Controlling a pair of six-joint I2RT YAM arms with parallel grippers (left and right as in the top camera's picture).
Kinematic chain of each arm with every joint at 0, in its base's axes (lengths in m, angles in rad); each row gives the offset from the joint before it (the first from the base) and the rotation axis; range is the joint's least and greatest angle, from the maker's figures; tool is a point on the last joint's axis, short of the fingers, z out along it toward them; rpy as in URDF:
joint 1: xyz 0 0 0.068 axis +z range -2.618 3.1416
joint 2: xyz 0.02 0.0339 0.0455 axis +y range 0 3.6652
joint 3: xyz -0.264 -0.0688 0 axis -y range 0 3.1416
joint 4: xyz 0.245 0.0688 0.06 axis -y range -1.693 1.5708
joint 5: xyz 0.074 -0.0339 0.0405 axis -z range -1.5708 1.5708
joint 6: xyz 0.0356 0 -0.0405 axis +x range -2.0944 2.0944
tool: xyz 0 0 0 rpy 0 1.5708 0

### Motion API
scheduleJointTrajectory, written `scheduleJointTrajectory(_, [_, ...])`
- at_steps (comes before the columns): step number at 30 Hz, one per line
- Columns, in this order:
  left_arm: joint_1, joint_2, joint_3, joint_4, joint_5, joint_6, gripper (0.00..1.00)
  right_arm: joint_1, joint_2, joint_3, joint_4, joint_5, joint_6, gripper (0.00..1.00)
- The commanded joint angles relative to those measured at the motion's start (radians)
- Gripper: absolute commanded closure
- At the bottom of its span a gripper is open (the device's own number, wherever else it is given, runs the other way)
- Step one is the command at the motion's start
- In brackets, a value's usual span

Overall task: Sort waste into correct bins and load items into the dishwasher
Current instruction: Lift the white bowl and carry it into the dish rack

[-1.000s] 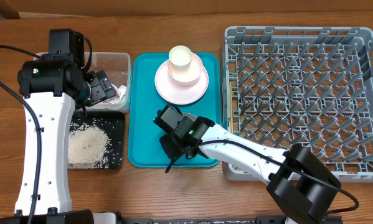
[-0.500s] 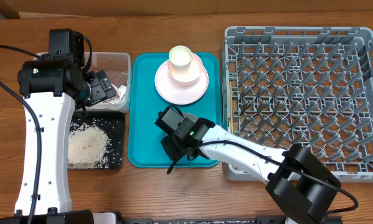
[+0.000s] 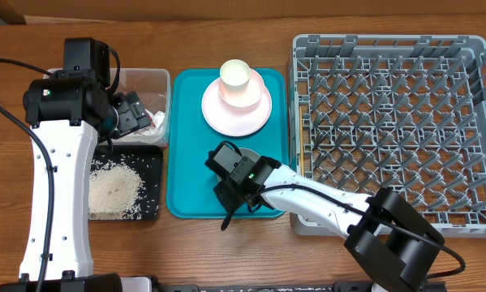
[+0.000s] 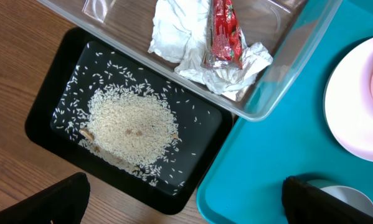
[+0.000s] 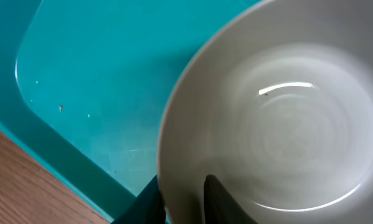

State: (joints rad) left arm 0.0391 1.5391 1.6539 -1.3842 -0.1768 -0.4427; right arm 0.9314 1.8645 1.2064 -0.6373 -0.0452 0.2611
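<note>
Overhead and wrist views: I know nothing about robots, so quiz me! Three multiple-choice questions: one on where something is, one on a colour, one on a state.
1. Where is the loose rice? A. in the dish rack B. in the black tray C. on the plate
2. What colour is the wrapper in the clear tub? A. red B. green C. blue
3. The left gripper is: A. shut on a cup B. shut on the wrapper C. open and empty

1 B: the grains lie on its dark floor. 2 A: it shows red against the white tissue. 3 C: its fingers stand wide apart, gripping nothing.
</note>
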Motion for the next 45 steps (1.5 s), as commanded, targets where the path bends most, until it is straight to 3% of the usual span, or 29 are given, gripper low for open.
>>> scheduleJointTrajectory(1, [0.0, 0.003, 0.01, 0.001, -0.006, -0.003, 0.0, 0.005, -0.003, -0.005, 0.009, -0.001, -0.003, 0.78])
scheduleJointTrajectory(6, [0.0, 0.003, 0.01, 0.001, -0.006, -0.003, 0.0, 0.005, -0.003, -0.005, 0.008, -0.002, 0.0, 0.77])
scheduleJointTrajectory(8, [0.0, 0.003, 0.01, 0.001, -0.006, -0.003, 0.0, 0.005, -0.003, -0.005, 0.005, -0.002, 0.0, 0.85])
scheduleJointTrajectory(9, [0.0, 0.003, 0.01, 0.001, -0.006, -0.003, 0.0, 0.005, -0.003, -0.005, 0.005, -0.002, 0.0, 0.96])
scheduleJointTrajectory(18, [0.0, 0.003, 0.01, 0.001, -0.006, -0.003, 0.0, -0.001, -0.043, 0.164, -0.132, -0.047, 0.01, 0.96])
scheduleJointTrajectory(26, [0.0, 0.003, 0.01, 0.001, -0.006, -0.003, 0.0, -0.07, -0.214, 0.325, -0.245, -0.148, 0.119, 0.96])
scheduleJointTrajectory(31, [0.0, 0.003, 0.01, 0.001, -0.006, -0.003, 0.0, -0.189, -0.36, 0.325, -0.312, -0.34, 0.163, 0.96])
scheduleJointTrajectory(38, [0.0, 0.003, 0.01, 0.001, -0.006, -0.003, 0.0, -0.47, -0.569, 0.325, -0.438, -0.57, 0.16, 0.96])
scheduleJointTrajectory(45, [0.0, 0.003, 0.01, 0.001, -0.006, -0.003, 0.0, -0.77, -0.706, 0.325, -0.61, -0.948, 0.041, 0.96])
